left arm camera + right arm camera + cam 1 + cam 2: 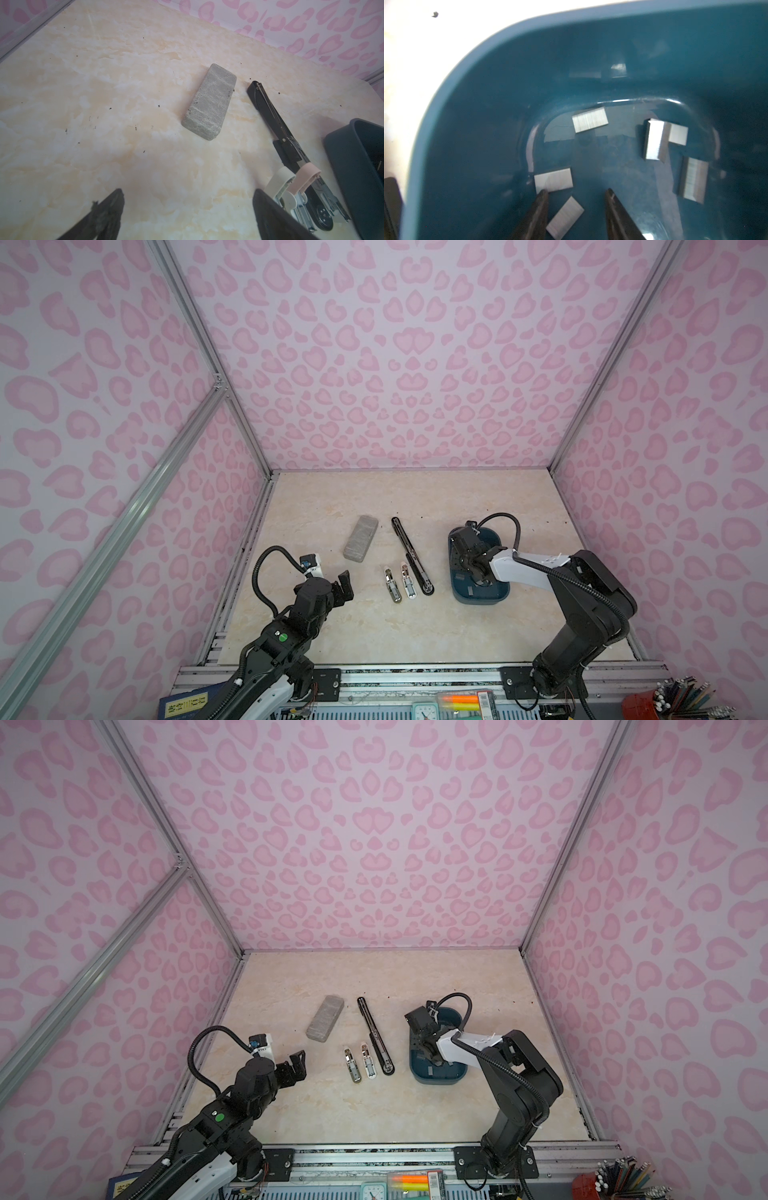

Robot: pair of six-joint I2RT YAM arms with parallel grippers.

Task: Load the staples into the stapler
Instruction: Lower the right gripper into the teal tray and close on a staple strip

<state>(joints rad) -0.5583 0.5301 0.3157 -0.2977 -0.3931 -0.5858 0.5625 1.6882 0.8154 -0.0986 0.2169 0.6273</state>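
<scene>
Blue bin (467, 62) corrals the staples (589, 119); right gripper (576, 193), jaws part-open, straddles one strip for pickup. Left gripper (345, 588) hovers wide near the black stapler (409, 556), splayed open on the tabletop (374, 635).

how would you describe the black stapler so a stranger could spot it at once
Find the dark blue tub on the right of the marble-look table. Just left of it lies the black stapler, opened out flat into one long thin line. The cream stapler and pink stapler beside it are much shorter.
</scene>
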